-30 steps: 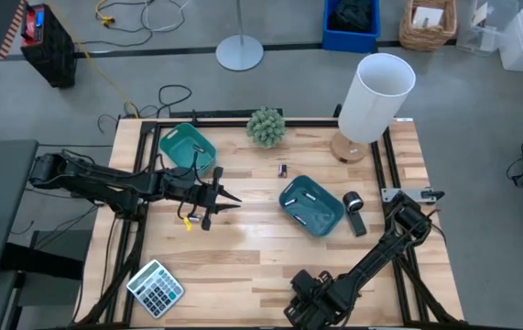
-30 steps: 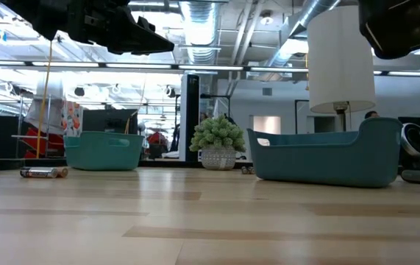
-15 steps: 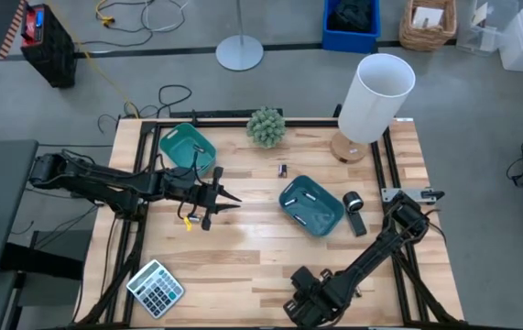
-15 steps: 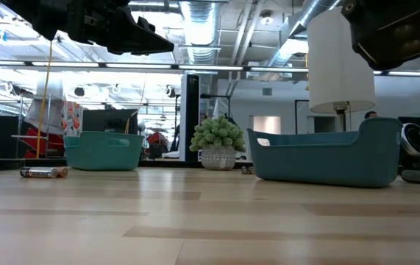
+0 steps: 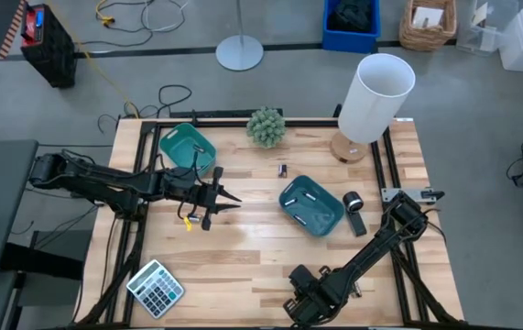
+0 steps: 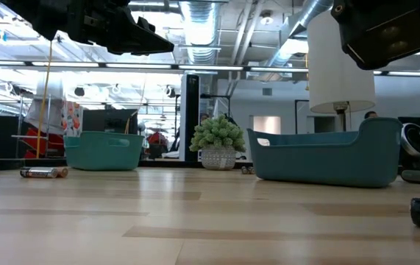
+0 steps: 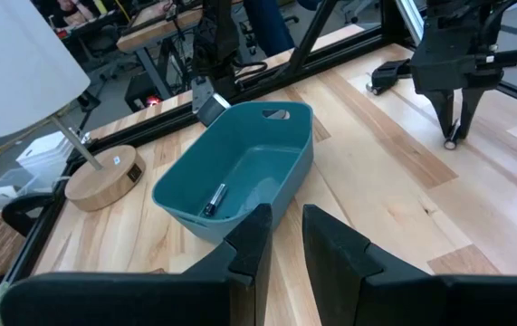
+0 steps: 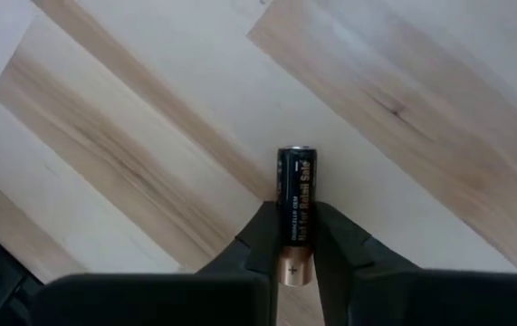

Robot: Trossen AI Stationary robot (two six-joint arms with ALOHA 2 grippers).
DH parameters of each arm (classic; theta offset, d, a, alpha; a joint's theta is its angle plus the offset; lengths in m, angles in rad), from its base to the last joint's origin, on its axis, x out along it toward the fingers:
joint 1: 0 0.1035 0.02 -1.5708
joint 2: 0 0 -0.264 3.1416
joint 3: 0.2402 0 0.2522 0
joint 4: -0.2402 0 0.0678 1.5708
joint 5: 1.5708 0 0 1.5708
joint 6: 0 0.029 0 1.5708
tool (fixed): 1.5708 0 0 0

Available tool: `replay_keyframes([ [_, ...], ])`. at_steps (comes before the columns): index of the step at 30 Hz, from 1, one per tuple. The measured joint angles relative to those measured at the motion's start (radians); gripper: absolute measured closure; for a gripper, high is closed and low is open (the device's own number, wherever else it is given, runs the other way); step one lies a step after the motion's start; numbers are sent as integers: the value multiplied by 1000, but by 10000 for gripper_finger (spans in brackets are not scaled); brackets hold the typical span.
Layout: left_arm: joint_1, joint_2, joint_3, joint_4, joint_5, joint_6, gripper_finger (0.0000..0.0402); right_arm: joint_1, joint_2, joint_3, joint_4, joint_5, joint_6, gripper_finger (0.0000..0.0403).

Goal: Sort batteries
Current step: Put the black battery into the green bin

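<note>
A wooden desk (image 5: 252, 229) is seen from above, with two dark arms reaching over it.

The right hand (image 8: 296, 243) is held low at the desk's near edge, right of centre, and is clenched on a battery (image 8: 295, 206), a dark cell with a copper-coloured end, which is pinched between the two fingers (image 8: 263, 237) just above the bare wood. In the high view this hand (image 5: 303, 300) is seen well apart from both trays.

The left hand (image 5: 227, 196) is held above the left half of the desk, its fingers (image 7: 252, 243) drawn close together with only a narrow gap between them and nothing seen in it.

A teal tray (image 5: 311, 206) is placed right of centre, with pale cells lying in it; one cell (image 7: 215, 197) is seen on its floor in the left wrist view. A second teal tray (image 5: 187, 147) is placed at the far left. A loose cell (image 5: 282, 170) lies between the trays, nearer the far side, and another (image 6: 44, 172) is seen lying on the desk near the left tray in the low view.

A calculator (image 5: 156, 288) lies at the near left corner, a small plant (image 5: 266, 126) and a lamp (image 5: 375, 99) at the far side.
</note>
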Motion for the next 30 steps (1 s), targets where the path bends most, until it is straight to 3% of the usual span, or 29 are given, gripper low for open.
replay_keyframes([
  [19, 0, 0, 0, 0, 0, 0, 343, -8, 2, -5, -57, 158, -57, 345],
  [30, 0, 0, 0, 3, 0, 0, 343, -16, 4, 10, -49, 167, -149, 345],
])
